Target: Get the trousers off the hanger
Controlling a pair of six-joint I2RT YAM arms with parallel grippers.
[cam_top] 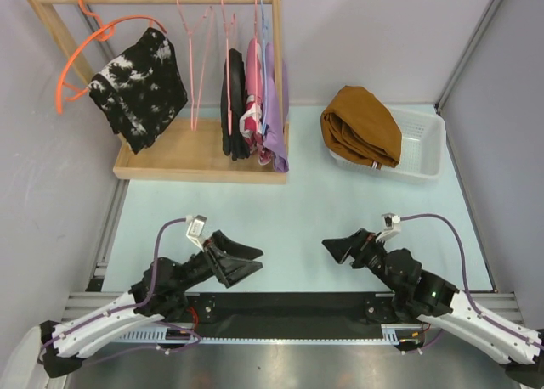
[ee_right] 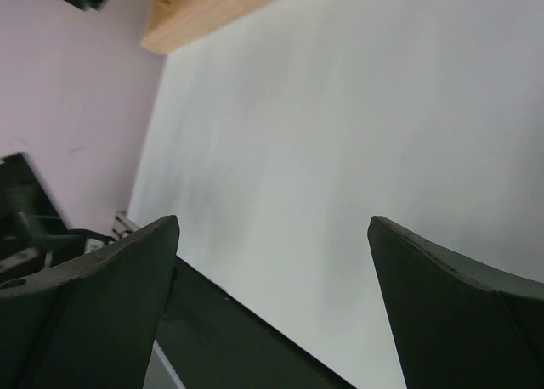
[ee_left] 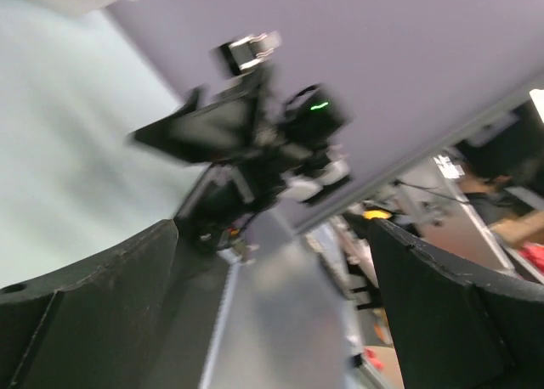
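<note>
On the pale table (cam_top: 297, 223), rust-brown trousers (cam_top: 361, 124) lie bunched in a white basket (cam_top: 430, 143).

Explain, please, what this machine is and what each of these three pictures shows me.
These are two robot arms bolted at the near edge of a table. The overhead picture looks down on them: the left gripper and right gripper are both open and empty. The other two pictures come from cameras on the wrists, showing each gripper's own dark fingers spread apart. The rust-brown trousers lie in a white basket; a wooden rack holds a bare pink hanger and other clothes.
</note>
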